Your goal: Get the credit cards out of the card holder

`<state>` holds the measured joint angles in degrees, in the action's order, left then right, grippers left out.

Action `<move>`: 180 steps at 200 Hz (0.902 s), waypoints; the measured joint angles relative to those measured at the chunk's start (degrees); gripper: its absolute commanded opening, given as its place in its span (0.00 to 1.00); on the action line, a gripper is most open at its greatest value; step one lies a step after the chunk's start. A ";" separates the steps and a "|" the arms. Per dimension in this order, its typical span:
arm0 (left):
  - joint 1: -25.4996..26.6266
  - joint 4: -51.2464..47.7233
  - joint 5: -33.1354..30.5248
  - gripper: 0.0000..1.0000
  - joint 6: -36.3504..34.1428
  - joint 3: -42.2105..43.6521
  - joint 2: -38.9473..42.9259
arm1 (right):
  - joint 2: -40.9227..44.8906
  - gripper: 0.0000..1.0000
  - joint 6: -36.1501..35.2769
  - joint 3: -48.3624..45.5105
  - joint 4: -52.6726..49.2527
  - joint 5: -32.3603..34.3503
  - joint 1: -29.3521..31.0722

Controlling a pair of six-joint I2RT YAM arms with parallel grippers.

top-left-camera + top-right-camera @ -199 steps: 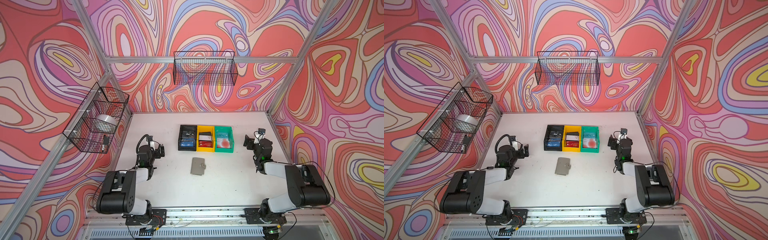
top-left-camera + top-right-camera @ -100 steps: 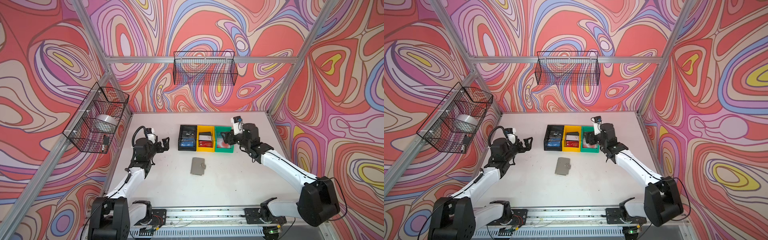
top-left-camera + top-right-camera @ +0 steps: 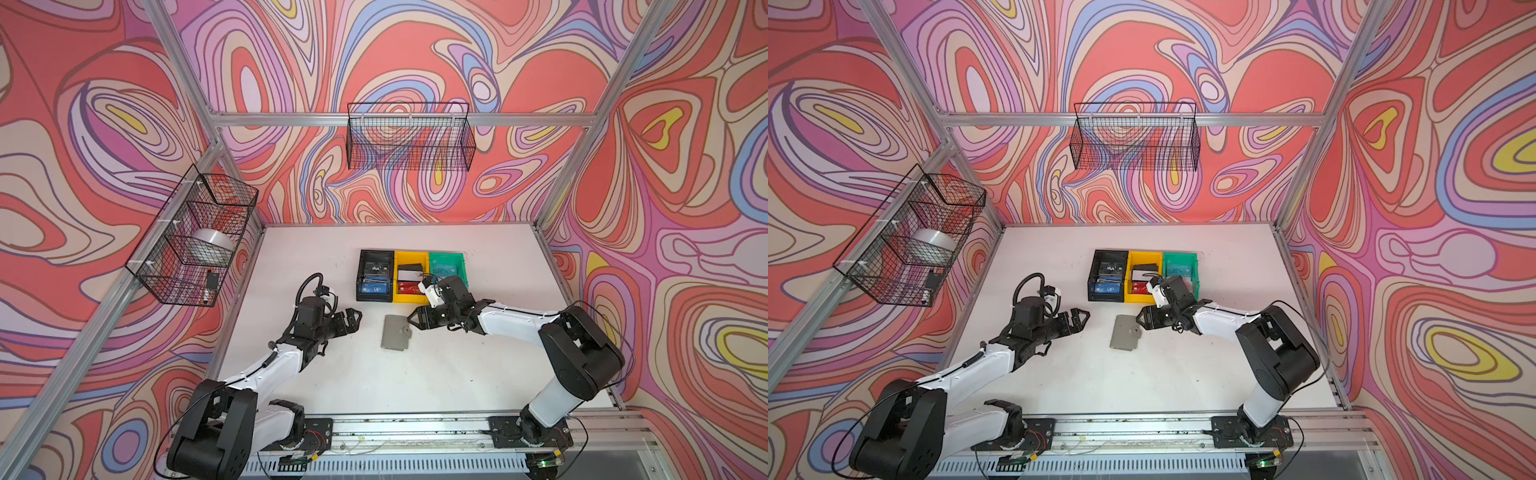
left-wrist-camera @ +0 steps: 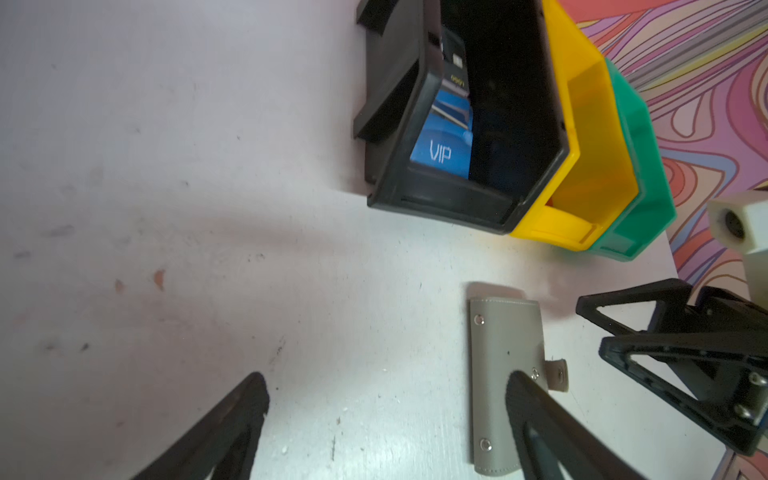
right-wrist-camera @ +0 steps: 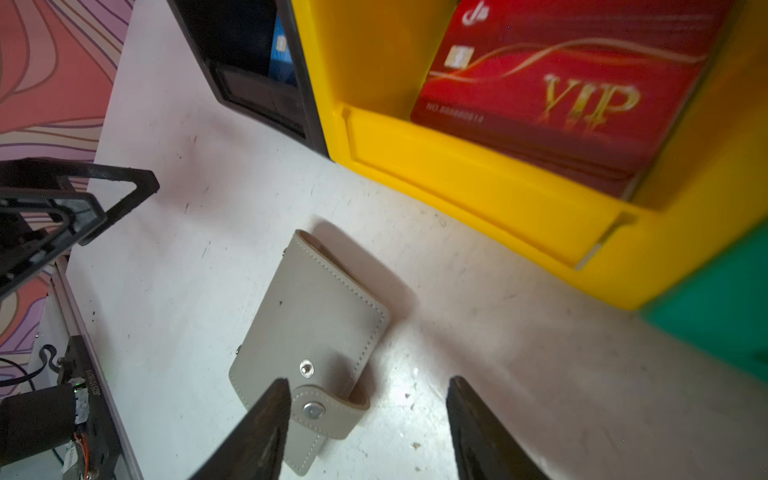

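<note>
The grey card holder (image 3: 395, 332) (image 3: 1124, 332) lies closed and flat on the white table in front of the bins, so its inside is hidden. Its snap tab (image 5: 322, 413) sits off the stud. My right gripper (image 3: 413, 322) (image 5: 369, 381) hangs open just right of the holder. One finger is over the tab corner, and nothing is gripped. My left gripper (image 3: 354, 320) (image 4: 386, 378) is open, a short way left of the holder. Credit cards lie in the bins: a blue VIP one (image 4: 441, 150) and a red VIP one (image 5: 561, 83).
Black (image 3: 359, 274), yellow (image 3: 409, 300) and green (image 3: 461, 266) bins stand in a row just behind the holder. Wire baskets hang on the left wall (image 3: 195, 237) and the back wall (image 3: 409, 137). The arm bases sit on a rail at the table's front edge.
Both arms have unfolded from the table's sides and reached in toward the card holder. The right gripper came down from over the bins and its jaws have narrowed.
</note>
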<state>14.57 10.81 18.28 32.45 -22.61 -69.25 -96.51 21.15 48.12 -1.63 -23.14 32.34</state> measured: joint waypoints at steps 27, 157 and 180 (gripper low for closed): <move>0.94 2.05 1.14 0.71 2.64 0.28 -3.15 | -2.05 0.63 1.07 0.76 1.42 -2.43 0.00; 3.69 11.74 5.99 0.47 8.96 0.26 -10.88 | -8.20 0.63 5.01 1.60 9.07 -10.78 0.00; 4.63 12.74 5.95 0.44 9.46 0.26 -11.21 | -8.50 0.63 5.84 1.60 10.03 -11.89 0.00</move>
<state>19.20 23.55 24.23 41.91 -22.35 -80.47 -105.01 26.98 49.71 8.40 -35.03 32.34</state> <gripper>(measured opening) 0.452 0.634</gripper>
